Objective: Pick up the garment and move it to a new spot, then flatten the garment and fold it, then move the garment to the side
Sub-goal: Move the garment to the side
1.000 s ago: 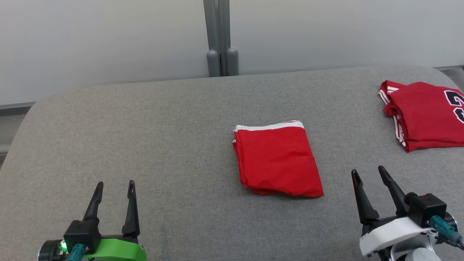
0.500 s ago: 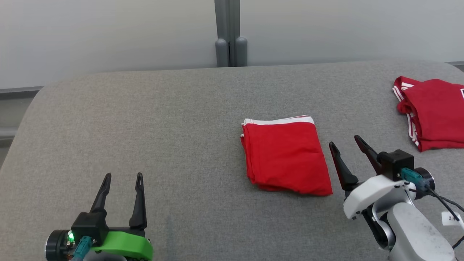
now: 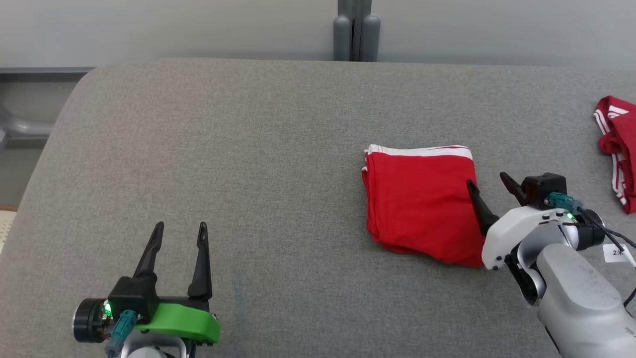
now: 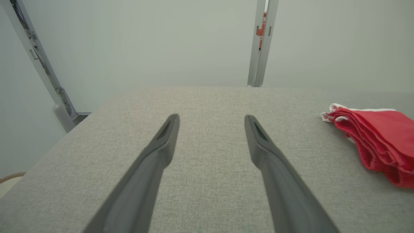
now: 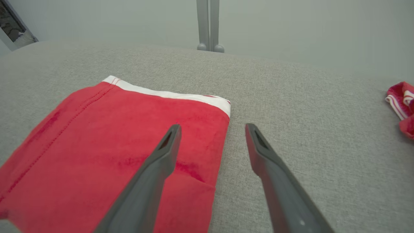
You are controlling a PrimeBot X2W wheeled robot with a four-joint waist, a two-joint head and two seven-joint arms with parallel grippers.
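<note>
A red garment [image 3: 420, 199] with a white band along its far edge lies folded into a rectangle right of centre on the grey table [image 3: 258, 149]. My right gripper [image 3: 488, 180] stands open over the garment's right edge: one finger above the red cloth, the other above bare table. The right wrist view shows that same straddle across the garment [image 5: 106, 142], with the right gripper [image 5: 212, 127] empty. At the near left my left gripper [image 3: 181, 229] is open and empty, well clear of the cloth. From the left wrist, the garment [image 4: 375, 137] shows as stacked layers off to the right of the left gripper [image 4: 212, 118].
A second red garment [image 3: 616, 149] with white stripes lies at the table's far right edge, also seen as the striped garment [image 5: 401, 103] in the right wrist view. Grey posts [image 3: 355, 30] stand behind the table against a pale wall. The table's left side drops off at a rounded corner.
The head camera has turned, shifting the scene rightward and up. My right gripper has moved forward and left, from near the table's front to the folded garment's right edge. Left gripper stays put.
</note>
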